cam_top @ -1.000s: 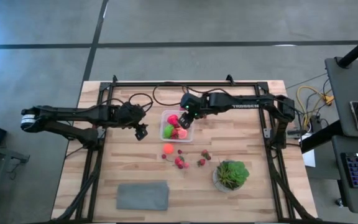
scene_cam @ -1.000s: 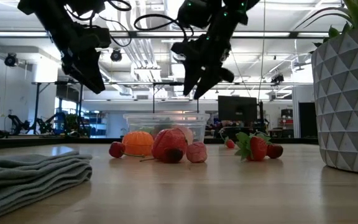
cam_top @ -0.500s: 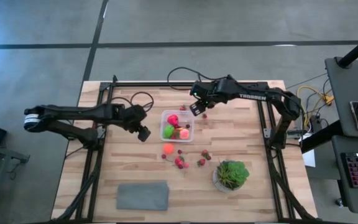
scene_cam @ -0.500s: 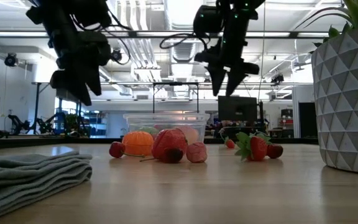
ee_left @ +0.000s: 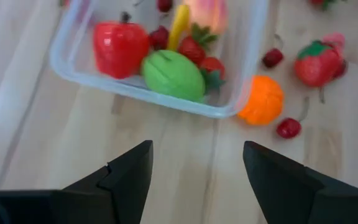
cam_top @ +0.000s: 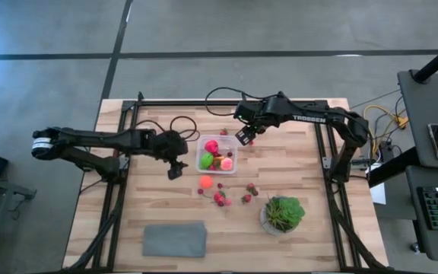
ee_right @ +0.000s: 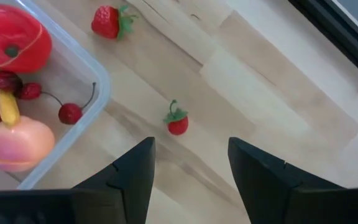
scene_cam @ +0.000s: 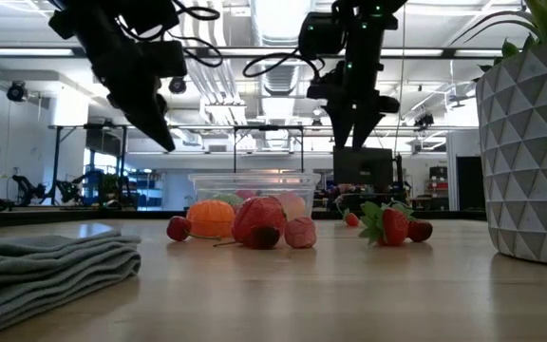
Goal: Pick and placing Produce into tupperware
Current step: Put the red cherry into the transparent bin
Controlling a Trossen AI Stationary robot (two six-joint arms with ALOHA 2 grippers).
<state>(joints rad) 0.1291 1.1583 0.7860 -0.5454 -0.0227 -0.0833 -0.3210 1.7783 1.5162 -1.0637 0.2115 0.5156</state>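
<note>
The clear tupperware (cam_top: 216, 154) stands mid-table and holds a red piece (ee_left: 120, 48), a lime-green piece (ee_left: 174, 74), a pink-peach piece (ee_right: 14, 143) and small red fruits. An orange piece (cam_top: 206, 182) lies on the table against the box's near side (ee_left: 261, 101). Several strawberries (cam_top: 220, 198) lie nearer the table's near edge. My left gripper (cam_top: 175, 171) hangs open above the table, left of the box (ee_left: 194, 168). My right gripper (cam_top: 243, 137) hangs open beyond the box's far right corner (ee_right: 188, 168), over a tiny strawberry (ee_right: 178, 121).
A leafy plant in a white faceted pot (cam_top: 283, 213) stands right of the strawberries. A grey folded mat (cam_top: 174, 239) lies by the near edge. Another strawberry (ee_right: 107, 22) lies on the table past the box's far side. A black frame (cam_top: 226, 103) borders the table.
My right gripper has drawn away from above the box toward the table's far right and now stands beside the box's corner. My left gripper has moved toward the near edge and a little right, closer to the orange piece.
</note>
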